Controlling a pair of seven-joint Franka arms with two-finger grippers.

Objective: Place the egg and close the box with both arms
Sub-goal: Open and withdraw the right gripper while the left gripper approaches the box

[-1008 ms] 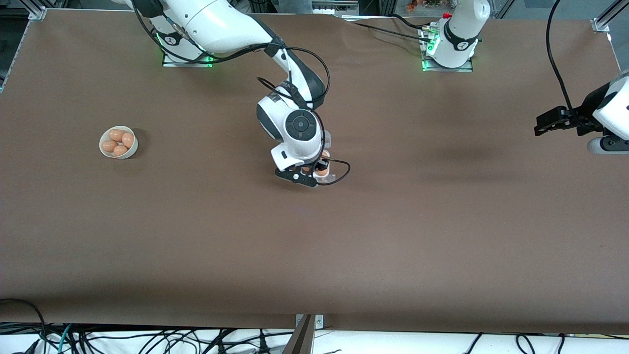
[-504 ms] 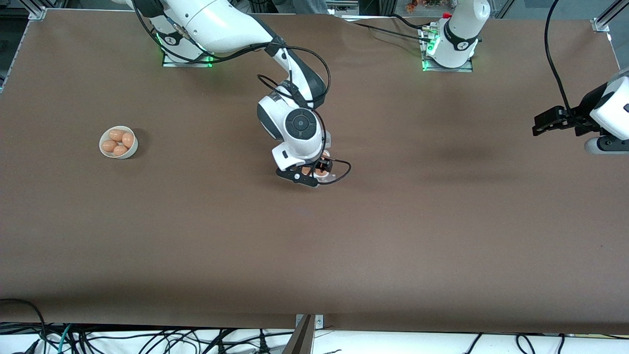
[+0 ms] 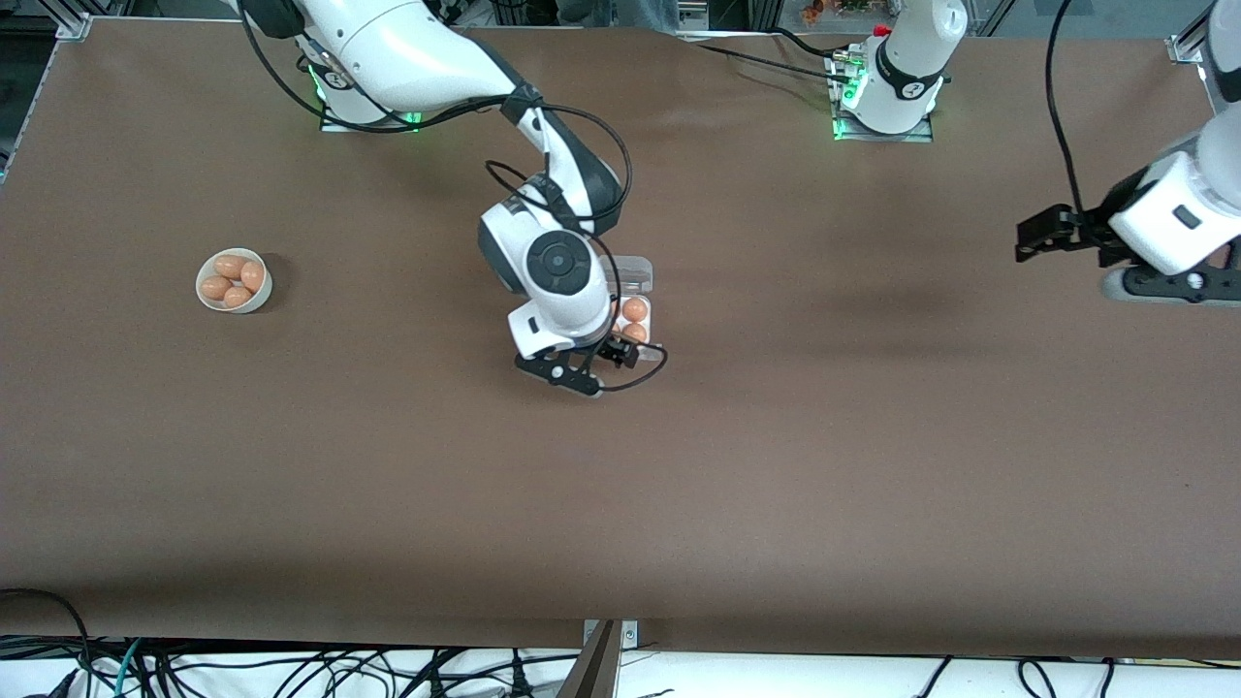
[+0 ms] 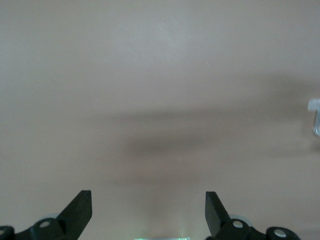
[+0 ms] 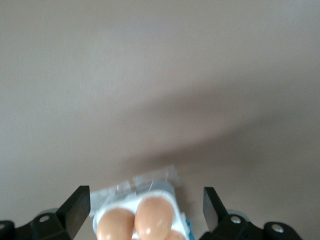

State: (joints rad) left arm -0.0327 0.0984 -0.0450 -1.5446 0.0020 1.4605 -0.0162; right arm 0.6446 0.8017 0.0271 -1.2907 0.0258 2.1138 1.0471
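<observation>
Several light-brown smooth eggs [image 3: 634, 309] show in the small clear-plastic box [image 3: 635, 291], under the spread, empty right gripper [image 3: 593, 366]. Its thin lid looks flimsy and slippery; press at its free edge. Well apart, the left gripper [image 3: 1039, 236] waits spread over the brown table [image 3: 873, 436].

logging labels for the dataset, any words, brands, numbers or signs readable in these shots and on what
No text can be read in any view.
The box and the eggs in it: no label shows.
The white bowl of eggs: plain, no marking.
Round dark cap on the right arm's wrist: any marking is too small to read.
Dark patch on the left arm's wrist housing: too small to read.
Table: bare brown surface, no signs.
</observation>
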